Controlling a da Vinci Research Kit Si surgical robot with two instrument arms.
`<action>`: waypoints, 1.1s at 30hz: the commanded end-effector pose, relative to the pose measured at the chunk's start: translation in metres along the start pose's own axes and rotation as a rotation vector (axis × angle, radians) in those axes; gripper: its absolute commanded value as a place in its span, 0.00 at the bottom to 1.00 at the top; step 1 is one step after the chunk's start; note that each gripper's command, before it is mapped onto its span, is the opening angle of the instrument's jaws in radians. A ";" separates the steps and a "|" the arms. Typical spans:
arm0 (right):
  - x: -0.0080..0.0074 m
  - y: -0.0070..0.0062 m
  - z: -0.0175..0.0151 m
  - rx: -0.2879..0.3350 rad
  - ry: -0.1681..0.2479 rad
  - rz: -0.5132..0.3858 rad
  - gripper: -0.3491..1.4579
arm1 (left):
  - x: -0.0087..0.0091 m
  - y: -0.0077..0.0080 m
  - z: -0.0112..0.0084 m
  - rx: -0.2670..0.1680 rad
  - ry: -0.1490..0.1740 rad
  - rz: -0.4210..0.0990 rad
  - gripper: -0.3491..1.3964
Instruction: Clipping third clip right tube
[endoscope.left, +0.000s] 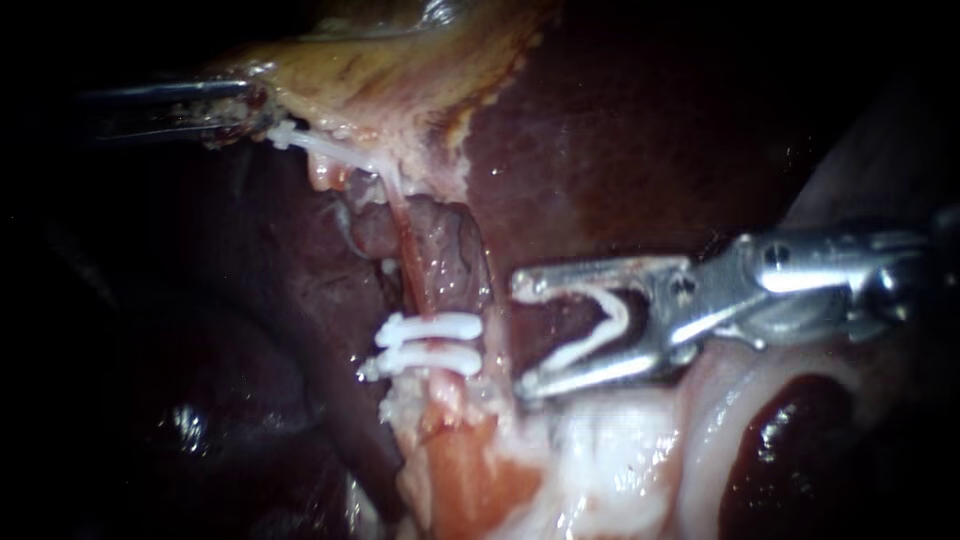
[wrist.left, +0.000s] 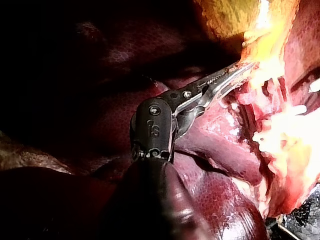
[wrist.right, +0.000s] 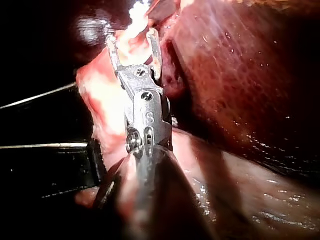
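Endoscope view. The tube (endoscope.left: 415, 265) runs near-to-far down the middle of the field, pink against the dark liver (endoscope.left: 620, 130). Two white clips sit across it, one just beyond the other: the far clip (endoscope.left: 435, 327) and the near clip (endoscope.left: 435, 360), close together but not touching.

The right instrument (endoscope.left: 525, 335) comes in from the right. Its jaws stand wide apart and carry a loaded clip (endoscope.left: 620, 315), a white open V with one leg lying along each jaw. The jaw tips sit just right of the tube, level with the two placed clips. They are beside the tube, not around it. The tube's stretch beyond the far clip is bare.

The left instrument (endoscope.left: 255, 105) is at far left. Its tip meets the pale tissue edge (endoscope.left: 285, 130) below the yellowish gallbladder (endoscope.left: 390, 70). A closed white clip reaches from there toward the tube's far end.

Left wrist view. The left instrument (wrist.left: 247, 67) has its jaws nearly together, tips buried in bright tissue. Glare is heavy there; the jaws appear closed on the tissue edge.

Right wrist view. The right instrument (wrist.right: 131, 37) shows the same wide spread, with pale tissue ahead of its tips and liver (wrist.right: 240, 75) to one side.
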 end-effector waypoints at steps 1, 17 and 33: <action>0.0002 0.0004 0.0002 -0.002 -0.001 0.000 0.47 | 0.0001 0.0000 0.0000 -0.001 0.000 0.000 0.00; 0.0013 0.0054 0.0072 -0.043 0.003 0.070 0.46 | -0.0001 0.0001 0.0000 -0.001 0.000 0.001 0.00; 0.0020 0.0070 0.0111 -0.055 0.054 0.088 0.46 | -0.0002 0.0001 0.0001 0.001 0.001 0.001 0.00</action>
